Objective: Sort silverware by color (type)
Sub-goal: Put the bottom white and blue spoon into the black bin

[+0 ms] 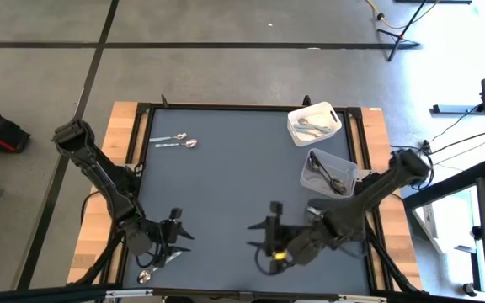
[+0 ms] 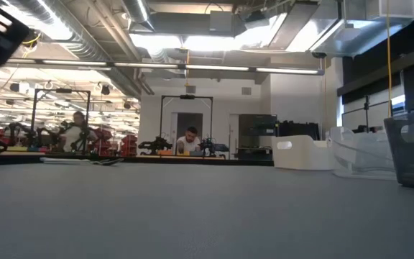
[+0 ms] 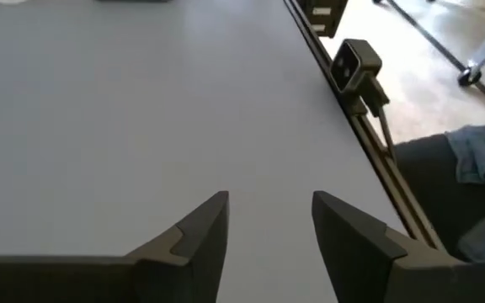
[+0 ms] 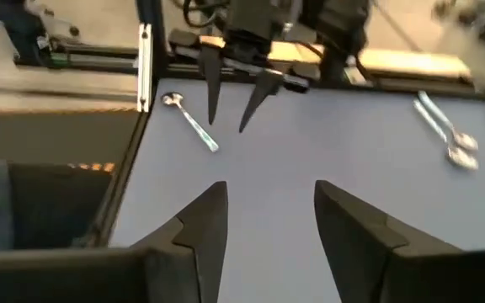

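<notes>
1. My left gripper: low over the near-left part of the grey table, jaws parted, nothing between them. In its own wrist view the 2 fingers frame bare table surface.

2. My right gripper: over the near middle of the table, facing the left gripper, jaws parted and holding nothing. Its wrist view shows bare table between its fingers, with the left gripper farther off.

3. Silver spoon: lying flat at the near-left corner of the table, just beside the left gripper and apart from it. Same spoon appears in the right wrist view, next to the left fingertips, bowl toward the table edge.

4. Pair of silver spoons: lying side by side on the far-left part of the table, well apart from both grippers. Also seen in the right wrist view.

5. White bin: far-right part of the table; holds shiny silverware, count unclear.

6. Clear bin: just nearer than the white bin, at the right edge; holds dark silverware, count unclear.

7. Low view: both bins stand at the right; 2 people sit at benches in the room beyond.
</notes>
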